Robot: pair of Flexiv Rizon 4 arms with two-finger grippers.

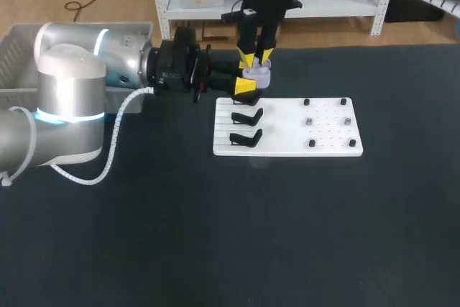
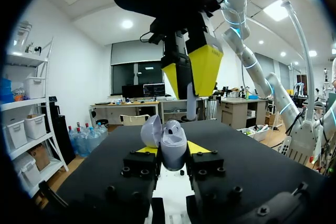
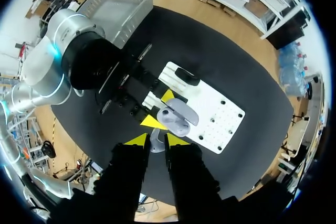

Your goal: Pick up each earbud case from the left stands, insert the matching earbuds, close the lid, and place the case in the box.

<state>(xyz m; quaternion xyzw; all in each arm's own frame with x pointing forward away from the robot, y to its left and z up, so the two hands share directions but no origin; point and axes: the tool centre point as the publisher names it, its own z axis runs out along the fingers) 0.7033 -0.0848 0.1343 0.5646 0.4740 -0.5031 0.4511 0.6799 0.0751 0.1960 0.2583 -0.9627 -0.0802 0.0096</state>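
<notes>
left gripper [image 2: 169,156]: clamped on the case [image 3: 177,117] — one yellow tip on each side of its body; the case is held up off the table.
case: lid open and tipped back to one side, mouth facing up. Whether a bud already sits inside I cannot tell.
right gripper [image 3: 156,140]: pointing straight down, right above the left gripper; tips drawn close, pinching an earbud [image 2: 191,102].
earbud: upright between the right tips, directly over the open case mouth — contact with the case not clear.
board [image 1: 330,145]: white, under and ahead of the left gripper.
stands [image 1: 246,115]: three black ones on the board, just beside the left gripper, nothing on them.
pegs [image 1: 312,143]: small and dark, on the board's far half, well ahead of the left gripper.
box [image 1: 18,48]: grey, behind the left arm, well apart from both grippers.
</notes>
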